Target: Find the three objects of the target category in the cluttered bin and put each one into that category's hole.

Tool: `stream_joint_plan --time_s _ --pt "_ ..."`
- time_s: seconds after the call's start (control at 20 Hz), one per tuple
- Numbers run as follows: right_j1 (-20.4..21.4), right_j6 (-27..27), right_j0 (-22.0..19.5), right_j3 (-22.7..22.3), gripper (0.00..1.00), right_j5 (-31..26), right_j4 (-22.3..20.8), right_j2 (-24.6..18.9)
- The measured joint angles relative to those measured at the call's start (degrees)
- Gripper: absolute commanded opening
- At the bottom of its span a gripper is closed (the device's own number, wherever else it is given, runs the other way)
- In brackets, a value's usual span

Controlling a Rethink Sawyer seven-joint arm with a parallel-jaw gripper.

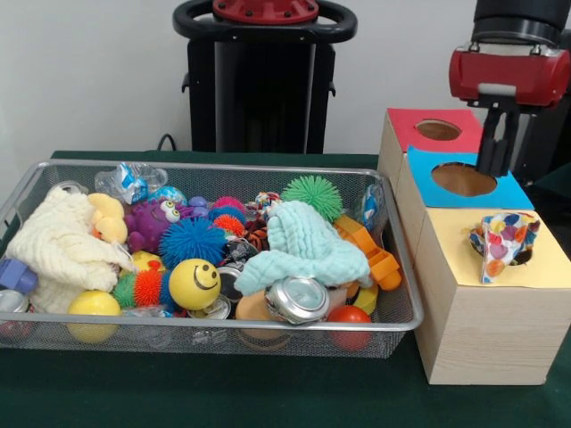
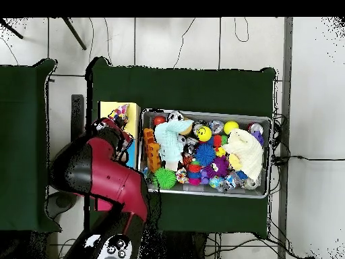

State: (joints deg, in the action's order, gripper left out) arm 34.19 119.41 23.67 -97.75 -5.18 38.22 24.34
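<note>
While one blotch-printed fabric piece [image 1: 504, 242] sits half-sunk in the yellow panel's hole [image 1: 520, 257] — not yet through — the gripper [image 1: 496, 143] hangs above the blue box; its fingers are closed together. Best press the cloth's centre straight down.

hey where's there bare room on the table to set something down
Bare green table runs in front of the bin and the yellow-topped box. The overhead view shows another strip behind the bin. The bin is packed full. The yellow panel is mostly bare, but a spotted cloth sits in its hole.
</note>
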Motion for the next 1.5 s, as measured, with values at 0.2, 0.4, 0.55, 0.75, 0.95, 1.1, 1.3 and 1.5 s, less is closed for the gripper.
stream_joint_plan --time_s 0.2,0.4,0.55,0.75,0.95,1.1,1.3,1.5 --pt "0.24 0.0 -0.36 -0.15 0.0 0.02 -0.11 -2.21" --pt "0.14 0.0 -0.57 -0.17 0.0 0.35 -0.13 -3.79" --pt "0.02 0.0 -0.61 -0.17 0.0 0.74 -0.13 -4.48" --pt "-0.13 0.0 -1.27 -0.18 0.0 2.29 -0.13 -5.6" --pt "-0.42 0.0 -1.71 -0.18 0.0 3.55 -0.13 -6.12" --pt "-0.91 0.0 -1.68 -0.17 0.0 3.68 -0.12 -6.1" --pt "-1.9 0.0 -1.07 -0.17 0.0 3.66 -0.13 -5.49" --pt "-2.73 0.0 -0.22 -0.17 0.0 3.66 -0.13 -4.72"
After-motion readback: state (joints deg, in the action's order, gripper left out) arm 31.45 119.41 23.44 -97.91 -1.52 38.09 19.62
